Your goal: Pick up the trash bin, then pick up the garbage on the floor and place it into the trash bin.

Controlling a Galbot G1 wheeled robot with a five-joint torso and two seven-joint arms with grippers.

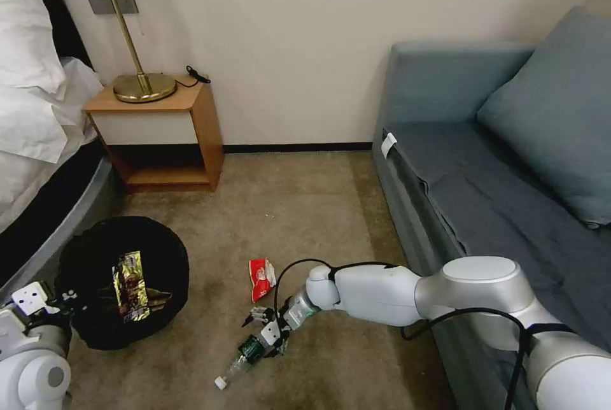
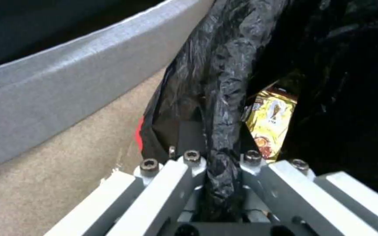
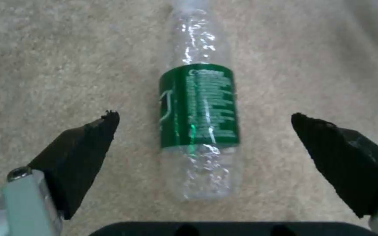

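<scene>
Right gripper (image 3: 204, 119) poised over the bottle (image 3: 200, 111) on open carpet (image 1: 305, 206).

Bare carpet surrounds the bottle; the sofa (image 1: 445, 162) edge lies well apart. The bottle lies flat, cap end pointing away from the sofa, between widely spread fingers (image 3: 82, 144), untouched. The red packet (image 1: 261, 278) lies near it. Left gripper (image 2: 219, 154) pinches the trash bin (image 1: 83, 282) liner, wrapper (image 1: 130, 287) inside.

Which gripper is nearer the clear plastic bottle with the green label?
Right. The right gripper is open astride the clear green-labelled bottle; the left gripper is clamped on the black-lined trash bin rim.
</scene>
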